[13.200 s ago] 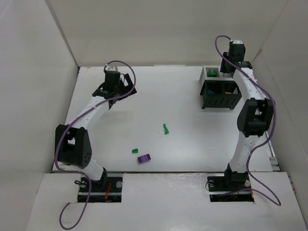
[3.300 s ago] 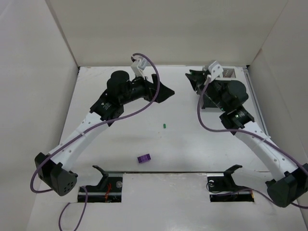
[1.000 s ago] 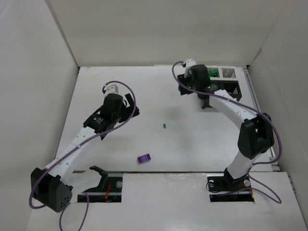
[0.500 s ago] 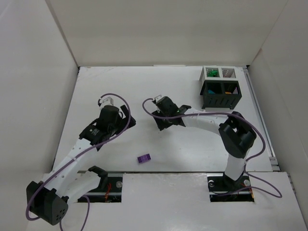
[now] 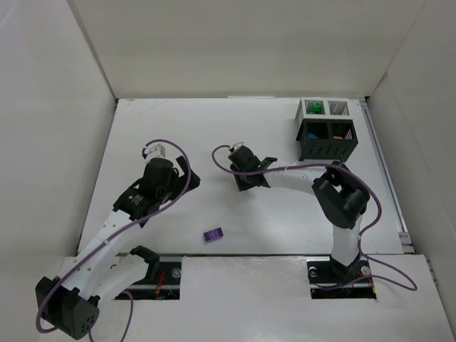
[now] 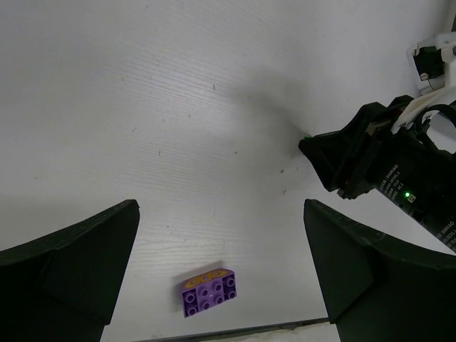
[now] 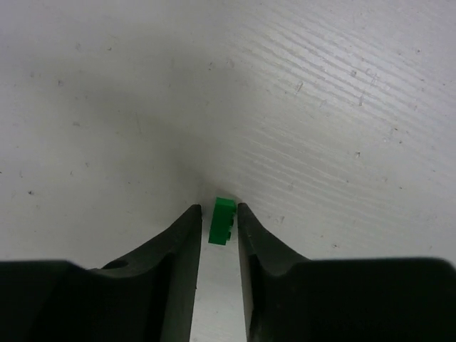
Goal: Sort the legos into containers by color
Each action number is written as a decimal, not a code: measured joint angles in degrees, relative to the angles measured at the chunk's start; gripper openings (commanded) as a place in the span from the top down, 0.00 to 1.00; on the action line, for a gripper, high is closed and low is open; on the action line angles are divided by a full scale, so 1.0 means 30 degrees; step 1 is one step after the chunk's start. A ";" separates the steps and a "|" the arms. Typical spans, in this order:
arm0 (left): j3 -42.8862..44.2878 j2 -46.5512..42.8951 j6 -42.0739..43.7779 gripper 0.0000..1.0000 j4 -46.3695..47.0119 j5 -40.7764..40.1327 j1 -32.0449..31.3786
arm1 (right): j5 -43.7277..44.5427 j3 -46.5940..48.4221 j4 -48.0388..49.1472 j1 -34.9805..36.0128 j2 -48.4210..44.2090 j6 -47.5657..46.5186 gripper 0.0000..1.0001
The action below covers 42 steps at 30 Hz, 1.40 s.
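A small green lego (image 7: 222,220) lies on the white table between the fingertips of my right gripper (image 7: 218,211). The jaws stand narrow around it; the right finger touches it and a thin gap shows on the left. In the top view that gripper (image 5: 246,184) points down at mid-table and hides the brick. A purple lego (image 5: 212,234) (image 6: 208,291) lies near the front edge, below my left gripper (image 6: 221,206), which hangs wide open and empty (image 5: 184,178). The containers (image 5: 325,132), two white and two black, stand at the back right.
Green bricks show in the left white bin (image 5: 312,107) and orange and blue ones in the black bins (image 5: 335,133). White walls enclose the table on three sides. The right arm's forearm (image 5: 299,171) stretches across the middle.
The right gripper came from the bins to mid-table, dropped over the green lego and narrowed its jaws around it. The left arm drew back toward the front left, still open.
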 measured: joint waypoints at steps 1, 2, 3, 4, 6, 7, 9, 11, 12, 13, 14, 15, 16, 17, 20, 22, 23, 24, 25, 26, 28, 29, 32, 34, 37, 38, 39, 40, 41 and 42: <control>0.0000 0.0000 0.0007 0.00 0.0000 0.0000 0.0000 | 0.0022 0.0000 0.0007 0.0000 0.0000 0.0080 0.72; 0.0000 -0.0007 0.0000 0.00 -0.0015 -0.0007 0.0000 | 0.0066 0.0000 0.0007 0.0000 0.0000 0.0168 0.74; 0.0000 0.0000 0.0007 0.00 -0.0029 0.0000 0.0000 | 0.0117 -0.0007 0.0007 -0.0015 0.0000 0.0270 0.74; 0.0000 0.0000 0.0007 0.00 -0.0036 -0.0007 0.0000 | 0.0175 -0.0007 0.0007 -0.0015 0.0000 0.0364 0.76; 0.0000 0.0029 0.0044 0.00 -0.0029 0.0000 0.0000 | 0.0291 -0.0022 0.0007 -0.0015 -0.0007 0.0481 0.81; 0.0000 0.0051 0.0073 0.00 -0.0029 0.0007 0.0000 | 0.0335 -0.0022 0.0000 -0.0015 -0.0007 0.0517 0.83; 0.0000 0.0109 0.0109 0.00 -0.0022 0.0007 0.0000 | 0.0459 -0.0073 0.0007 0.0007 -0.0044 0.0576 0.86; 0.0000 0.0204 0.0146 0.00 0.0007 0.0015 0.0000 | 0.0627 -0.0117 -0.0007 0.0022 -0.0117 0.0619 0.86; 0.0000 0.0284 0.0146 0.00 0.0051 0.0044 0.0000 | 0.0656 -0.0146 -0.0102 0.0022 -0.0175 0.0619 0.87; 0.0000 0.0342 0.0153 0.00 0.0080 0.0095 0.0000 | 0.0692 -0.0146 -0.0284 0.0029 -0.0262 0.0590 0.87; 0.0000 0.0437 0.0189 0.00 0.0109 0.0168 0.0000 | 0.0729 -0.0146 -0.0459 0.0022 -0.0393 0.0517 0.87; 0.0000 0.0510 0.0240 0.00 0.0197 0.0219 0.0000 | 0.0750 -0.0146 -0.0692 -0.0102 -0.0590 0.0415 0.88; 0.0000 0.0619 0.0306 0.00 0.0291 0.0270 0.0000 | 0.0736 -0.0138 -0.0838 -0.0160 -0.0867 0.0284 0.88; 0.0000 0.0721 0.0408 0.00 0.0379 0.0342 0.0000 | 0.0721 -0.0131 -0.1005 -0.0328 -0.1239 0.0073 0.88; 0.0000 0.1078 0.0867 0.00 0.0656 0.0627 0.0000 | 0.0546 0.0415 -0.1457 -0.1851 -0.2572 -0.0554 0.88; 0.0000 0.1311 0.1158 0.00 0.0867 0.0750 0.0000 | 0.0510 0.1304 -0.1596 -0.3679 -0.3359 -0.1020 0.88; 0.0000 0.1421 0.1311 0.00 0.0940 0.0816 0.0000 | 0.0539 0.1953 -0.1610 -0.4707 -0.3614 -0.1246 0.88; 0.0000 0.1523 0.1450 0.00 0.0998 0.0860 0.0000 | 0.0590 0.2637 -0.1596 -0.5625 -0.3730 -0.1457 0.88; 0.0000 0.1625 0.1588 0.00 0.1056 0.0882 0.0000 | 0.0721 0.3308 -0.1625 -0.6382 -0.3767 -0.1676 0.88; 0.0000 0.1800 0.1727 0.00 0.1093 0.0947 0.0000 | 0.0801 0.4335 -0.1610 -0.7504 -0.3738 -0.1785 0.88; 0.0000 0.2011 0.1851 0.00 0.1078 0.1005 0.0000 | 0.1348 0.6135 -0.1705 -0.9041 -0.3468 -0.2113 0.88; 0.0000 0.2171 0.1902 0.00 0.1064 0.1049 0.0000 | 0.1676 0.7002 -0.1698 -0.9675 -0.3228 -0.2222 0.88; -0.0007 0.2361 0.1945 0.00 0.1020 0.1413 0.0000 | 0.2426 0.9187 -0.1734 -1.0892 -0.2047 -0.2463 0.88; -0.0160 0.2346 0.1923 0.00 0.1071 0.1647 0.0000 | 0.2637 1.0440 -0.1756 -1.1497 -0.0882 -0.2579 0.84; -0.0845 0.2353 0.1632 0.00 0.1049 0.2004 0.0000 | 0.2739 1.2182 -0.2259 -1.2189 0.1188 -0.2659 0.78; -0.1129 0.2382 0.1472 0.00 0.1013 0.2244 0.0000 | 0.2798 1.2692 -0.2433 -1.2349 0.1865 -0.2674 0.74; -0.1348 0.2455 0.1260 0.00 0.0903 0.2528 0.0000 | 0.2827 1.3085 -0.2630 -1.2495 0.2484 -0.2696 0.71; -0.1530 0.2586 0.1122 0.00 0.0845 0.2776 0.0000 | 0.2892 1.3391 -0.2907 -1.2582 0.2994 -0.2718 0.60; -0.1698 0.2739 0.0903 0.00 0.0845 0.3031 0.0000 | 0.2936 1.3559 -0.3067 -1.2633 0.3330 -0.2688 0.54; -0.1807 0.2900 0.0729 0.00 0.0816 0.3177 0.0000 | 0.3002 1.3610 -0.3242 -1.2692 0.3585 -0.2776 0.50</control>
